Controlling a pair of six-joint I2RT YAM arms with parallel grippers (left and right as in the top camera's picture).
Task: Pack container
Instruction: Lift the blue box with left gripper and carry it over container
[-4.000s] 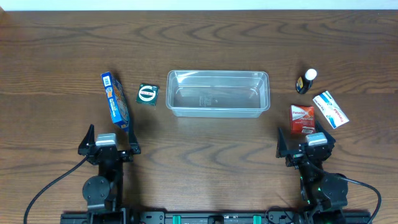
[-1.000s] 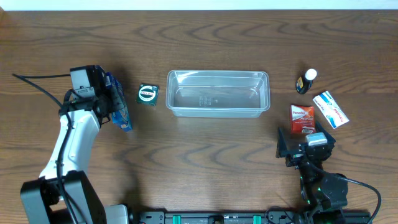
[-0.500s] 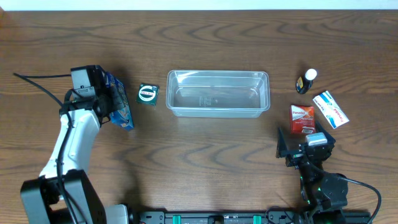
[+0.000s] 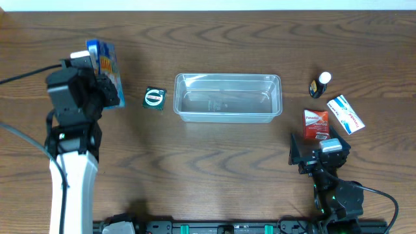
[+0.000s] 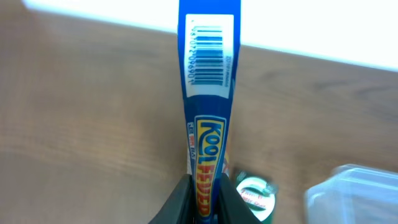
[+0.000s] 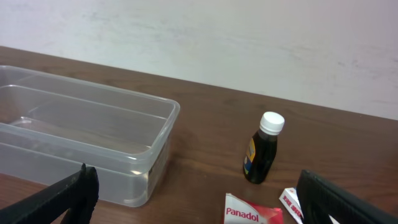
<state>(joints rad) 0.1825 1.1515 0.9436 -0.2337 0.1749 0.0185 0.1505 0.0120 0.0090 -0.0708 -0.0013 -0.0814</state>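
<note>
Even bright light; left wrist view blurred

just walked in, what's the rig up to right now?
The left claw is shut on the blue Kool Fever box, holding it up off the table, to the left of the clear container. The container is empty. A green square packet lies just left of it. The right claw sits open and idle by the red Panadol box, the white box and the small dark bottle.
</note>
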